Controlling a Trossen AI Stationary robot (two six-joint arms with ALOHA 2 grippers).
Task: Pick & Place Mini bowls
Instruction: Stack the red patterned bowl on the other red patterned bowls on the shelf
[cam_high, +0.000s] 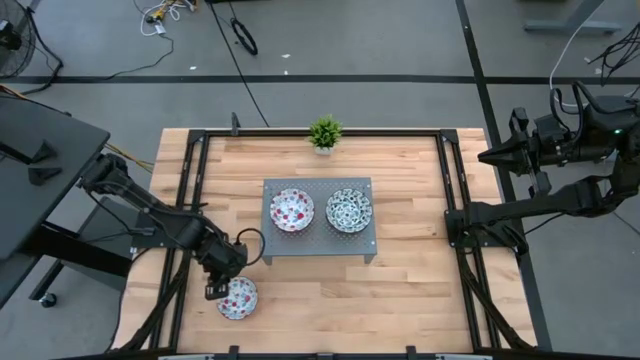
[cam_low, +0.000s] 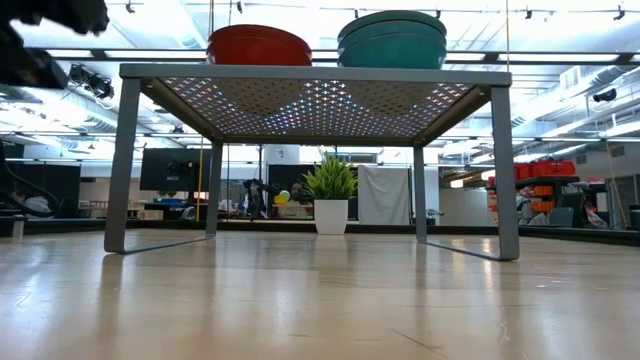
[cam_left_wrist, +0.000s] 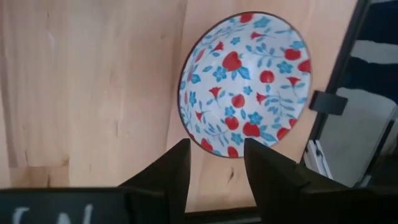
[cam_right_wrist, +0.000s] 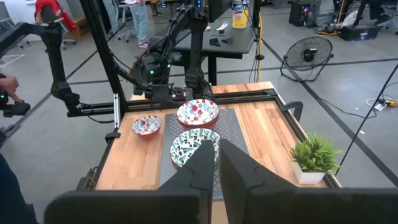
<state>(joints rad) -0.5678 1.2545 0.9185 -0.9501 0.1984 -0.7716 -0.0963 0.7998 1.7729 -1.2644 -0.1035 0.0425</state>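
I read this as an approach step: my left gripper (cam_left_wrist: 214, 163) has its jaws parted, and the red-spotted bowl (cam_left_wrist: 245, 84) sits on the table (cam_high: 400, 290) just beyond the tips, mouth up, round, no long axis. Next I would move down and close on its rim. My right gripper (cam_right_wrist: 217, 163), off-table, jaws near-closed on nothing.
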